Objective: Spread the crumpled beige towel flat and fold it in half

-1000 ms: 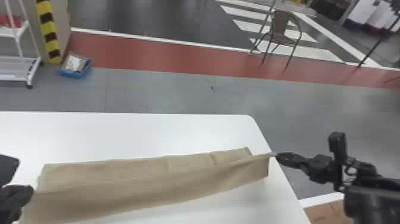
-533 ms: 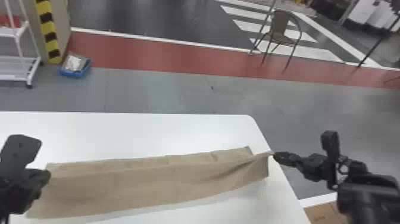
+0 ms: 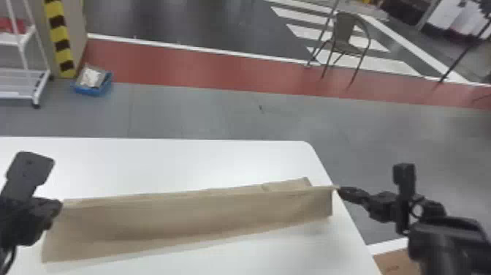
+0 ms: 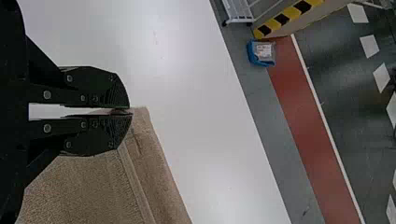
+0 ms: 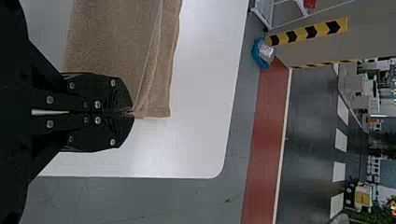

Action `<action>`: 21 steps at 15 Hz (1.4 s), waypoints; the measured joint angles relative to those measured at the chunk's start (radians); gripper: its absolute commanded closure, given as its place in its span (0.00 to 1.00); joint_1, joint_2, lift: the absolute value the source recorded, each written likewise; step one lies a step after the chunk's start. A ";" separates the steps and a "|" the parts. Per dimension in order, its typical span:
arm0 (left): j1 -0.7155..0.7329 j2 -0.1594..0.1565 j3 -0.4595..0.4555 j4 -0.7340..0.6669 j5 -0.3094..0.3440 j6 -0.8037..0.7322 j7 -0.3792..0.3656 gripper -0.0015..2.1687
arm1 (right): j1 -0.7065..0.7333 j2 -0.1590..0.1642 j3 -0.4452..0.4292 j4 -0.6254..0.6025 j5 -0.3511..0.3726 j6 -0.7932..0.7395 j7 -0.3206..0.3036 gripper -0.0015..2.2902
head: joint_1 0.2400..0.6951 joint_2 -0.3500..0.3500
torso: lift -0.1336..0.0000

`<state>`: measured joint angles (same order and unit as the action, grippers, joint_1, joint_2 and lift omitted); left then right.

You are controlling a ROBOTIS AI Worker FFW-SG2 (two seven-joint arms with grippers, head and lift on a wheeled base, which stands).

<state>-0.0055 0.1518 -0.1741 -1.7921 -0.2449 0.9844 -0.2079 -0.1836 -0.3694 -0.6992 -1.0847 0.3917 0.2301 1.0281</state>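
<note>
Fingers of left gripper (image 3: 57, 206) and right gripper (image 3: 340, 189) pinched beige towel (image 3: 182, 217) edges, lower left to lower right. Blue bin (image 3: 87, 90), upper left, held whitish packet (image 3: 90, 77). Left gripper had shifted up-frame since earlier.

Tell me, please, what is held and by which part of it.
The beige towel, by two corners of its raised edge: the left gripper pinches one, the right gripper the other.

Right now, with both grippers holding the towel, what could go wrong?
The left gripper and right gripper each pinch just a bit of the towel at their fingertips, so a corner might slip. A strip of towel shows beyond the held layer, so the fold could land uneven.
</note>
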 measured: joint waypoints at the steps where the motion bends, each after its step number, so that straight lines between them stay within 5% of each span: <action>1: -0.004 0.000 0.000 0.004 0.002 0.000 -0.001 0.49 | -0.001 0.005 0.000 0.001 -0.002 0.000 -0.014 0.59 | 1.00 0.00 | 1.00; 8: -0.046 0.000 -0.009 0.062 0.003 -0.009 0.001 0.49 | -0.026 0.037 0.016 0.011 -0.044 -0.009 -0.091 0.59 | 1.00 0.01 | 1.00; 11: -0.063 -0.010 -0.011 0.107 0.000 -0.033 0.003 0.49 | -0.033 0.038 0.036 0.023 -0.037 -0.017 -0.128 0.49 | 1.00 0.02 | 1.00; 16: -0.101 -0.025 -0.022 0.174 -0.003 -0.072 0.013 0.49 | -0.057 0.038 0.081 0.071 -0.011 -0.016 -0.196 0.49 | 1.00 0.02 | 1.00; 17: -0.114 -0.028 -0.024 0.199 -0.003 -0.089 0.017 0.49 | -0.070 0.036 0.090 0.094 -0.003 -0.019 -0.222 0.40 | 1.00 0.02 | 1.00; 18: -0.126 -0.031 -0.025 0.224 -0.004 -0.105 0.022 0.49 | -0.083 0.034 0.100 0.117 0.002 -0.018 -0.255 0.14 | 1.00 0.02 | 1.00; 19: -0.141 -0.034 -0.025 0.253 -0.004 -0.122 0.027 0.47 | -0.098 0.032 0.113 0.148 0.008 -0.018 -0.316 0.00 | 1.00 0.02 | 1.00; 21: -0.161 -0.038 -0.025 0.293 -0.004 -0.141 0.031 0.22 | -0.112 0.032 0.145 0.190 0.011 -0.050 -0.435 0.01 | 1.00 0.01 | 1.00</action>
<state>-0.1661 0.1141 -0.1993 -1.4992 -0.2491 0.8436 -0.1767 -0.2958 -0.3376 -0.5546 -0.8950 0.4028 0.1802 0.5935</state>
